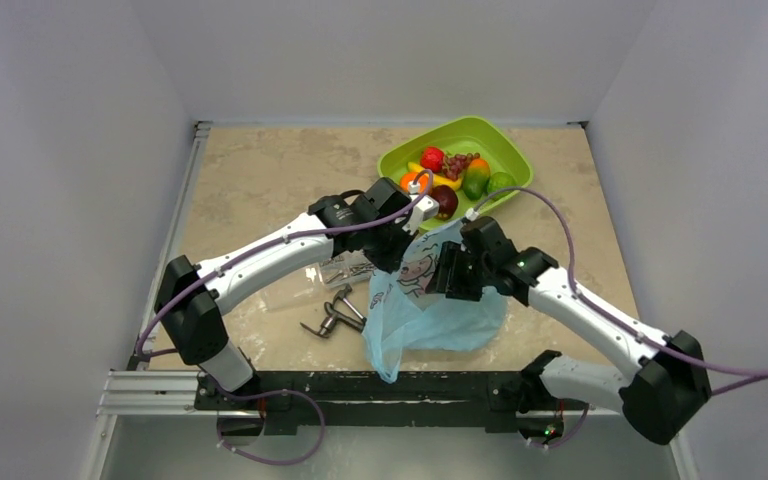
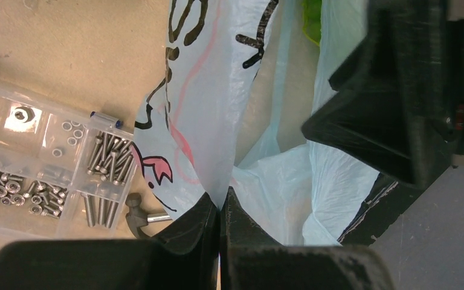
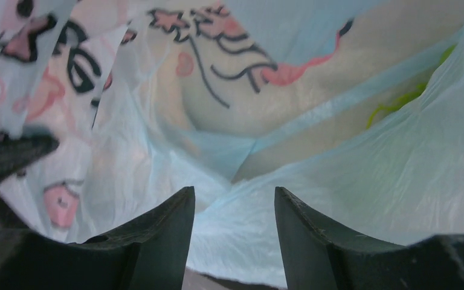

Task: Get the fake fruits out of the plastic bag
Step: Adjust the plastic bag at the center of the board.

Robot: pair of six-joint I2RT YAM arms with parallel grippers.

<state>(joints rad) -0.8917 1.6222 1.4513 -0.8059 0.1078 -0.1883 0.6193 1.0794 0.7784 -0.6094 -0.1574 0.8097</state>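
plastic bag (image 1: pixel 430 310) stretched near-to-far, mouth seemingly far end, left gripper (image 2: pixel 220 204) pinching it, right gripper (image 3: pixel 234 200) parted

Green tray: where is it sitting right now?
In the top view the green tray sits at the far right of the table, just beyond the plastic bag, with the fruits lying in it.

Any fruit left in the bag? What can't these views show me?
- plastic bag inside: right wrist view, creased film hides any contents.
- fake fruits: top view, left arm overlaps green tray's near edge.
- screw box: left wrist view, cut off at left edge.
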